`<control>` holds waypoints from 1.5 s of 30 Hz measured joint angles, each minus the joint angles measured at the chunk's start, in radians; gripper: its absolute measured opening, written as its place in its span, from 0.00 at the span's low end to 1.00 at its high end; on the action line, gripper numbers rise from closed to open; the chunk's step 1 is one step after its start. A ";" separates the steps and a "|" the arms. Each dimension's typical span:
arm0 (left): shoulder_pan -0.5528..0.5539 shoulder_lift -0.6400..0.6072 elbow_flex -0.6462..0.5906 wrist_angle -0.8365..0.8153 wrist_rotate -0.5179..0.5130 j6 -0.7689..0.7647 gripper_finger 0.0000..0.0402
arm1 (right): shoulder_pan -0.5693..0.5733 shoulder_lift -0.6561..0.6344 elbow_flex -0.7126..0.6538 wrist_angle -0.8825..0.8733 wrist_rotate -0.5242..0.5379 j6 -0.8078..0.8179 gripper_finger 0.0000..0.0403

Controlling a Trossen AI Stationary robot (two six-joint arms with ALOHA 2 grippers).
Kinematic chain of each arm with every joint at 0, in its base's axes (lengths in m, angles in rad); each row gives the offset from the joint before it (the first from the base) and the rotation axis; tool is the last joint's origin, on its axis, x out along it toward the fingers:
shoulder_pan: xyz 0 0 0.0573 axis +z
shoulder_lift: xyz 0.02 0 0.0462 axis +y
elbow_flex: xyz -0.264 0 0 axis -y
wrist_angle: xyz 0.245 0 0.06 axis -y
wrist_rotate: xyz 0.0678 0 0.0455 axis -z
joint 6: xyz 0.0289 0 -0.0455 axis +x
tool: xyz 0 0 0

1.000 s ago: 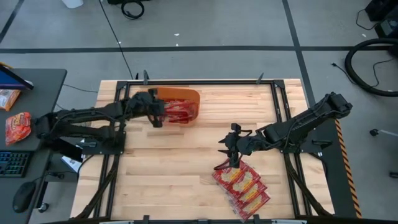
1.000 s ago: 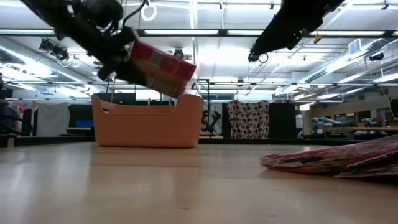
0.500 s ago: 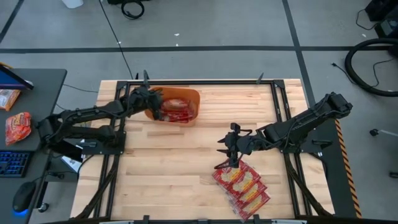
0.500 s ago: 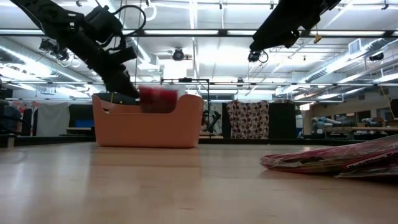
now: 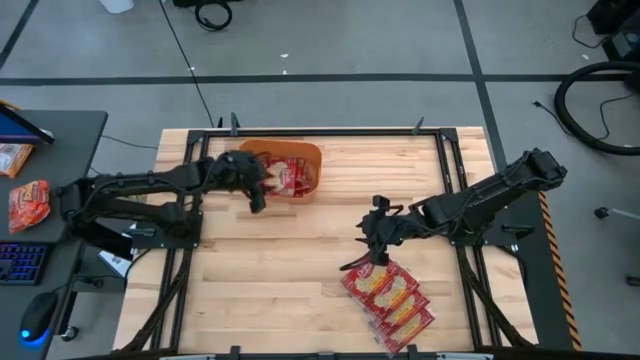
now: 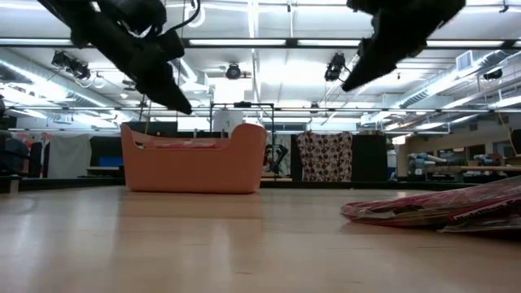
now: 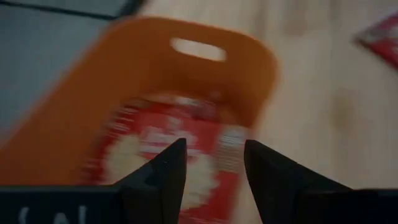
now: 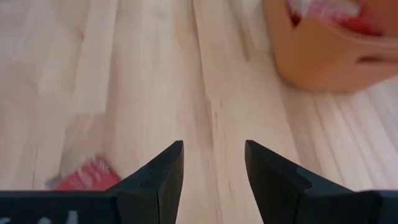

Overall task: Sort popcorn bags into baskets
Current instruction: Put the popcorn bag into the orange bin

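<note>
The orange basket [image 5: 300, 150] stands at the far left of the table with red popcorn bags [image 5: 290, 176] lying flat inside it. My left gripper [image 5: 258, 192] hangs open above the basket's near left corner with nothing between its fingers; its wrist view looks down on a bag [image 7: 161, 137] in the basket [image 7: 249, 68]. A pile of popcorn bags [image 5: 392, 302] lies overlapping on the table at the near right. My right gripper [image 5: 368, 245] is open and empty in the air just beyond the pile's far end, and one bag's corner [image 8: 84, 175] shows in its wrist view.
Bare wooden table lies between the basket [image 6: 195, 167] and the pile [image 6: 448, 207]. A black metal frame [image 5: 330, 131] runs along the table's edges. A side desk at the left holds a keyboard and another red packet [image 5: 28, 203].
My left gripper held a popcorn bag tilted above the basket, then opened and rolled its wrist. The bag fell into the basket and now lies inside. The gripper then drew back toward the basket's near left corner.
</note>
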 joint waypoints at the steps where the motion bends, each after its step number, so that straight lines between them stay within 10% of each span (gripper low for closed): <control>1: -0.029 0.000 -0.001 -0.013 0.005 -0.022 0.41 | -0.003 0.000 -0.005 -0.010 -0.007 0.000 0.44; 14: -0.294 0.117 0.016 0.001 -0.264 -0.220 0.41 | -0.003 0.048 -0.064 -0.028 -0.051 0.019 0.44; 30: -0.360 0.326 0.070 -0.042 -0.581 -0.063 0.41 | 0.040 0.048 -0.064 -0.015 -0.051 0.106 0.43; 45: -0.361 0.324 0.082 -0.072 -0.579 -0.062 0.03 | 0.040 0.048 -0.063 0.002 -0.049 0.108 0.43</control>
